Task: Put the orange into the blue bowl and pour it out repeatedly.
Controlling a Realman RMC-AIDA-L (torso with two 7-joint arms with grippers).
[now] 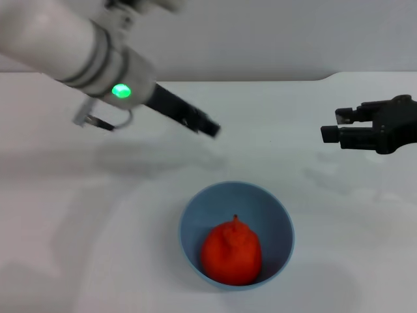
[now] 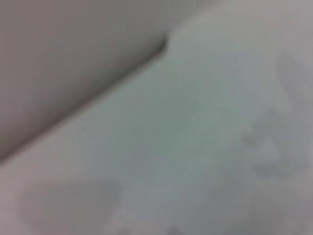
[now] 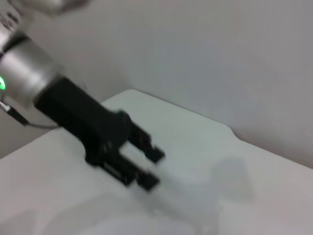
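Orange found inside blue bowl, resting on the bowl floor toward the wall nearest the worktop's front edge, stem nub pointing up. Bowl standing upright on white worktop, close to the front edge and a little right of centre. No gripper in contact with bowl or fruit.

Left gripper held in the air above the worktop, behind the bowl and slightly to its left, well apart from it, at the end of the left arm reaching in from the rear left corner. Green indicator light lit on the wrist housing. In the right wrist view the same gripper seen with its two black fingers parted by a small gap and nothing between them. Left wrist view limited to bare worktop and its rear edge against the wall; own fingers not shown there.

Right gripper held above the worktop near the right edge, higher than the left gripper, well apart from the bowl, tips pointing toward the centre. Black fingers seen stacked with a narrow gap, slightly parted, holding nothing.

Faint smudges noted on the worktop surface behind and beside the bowl.
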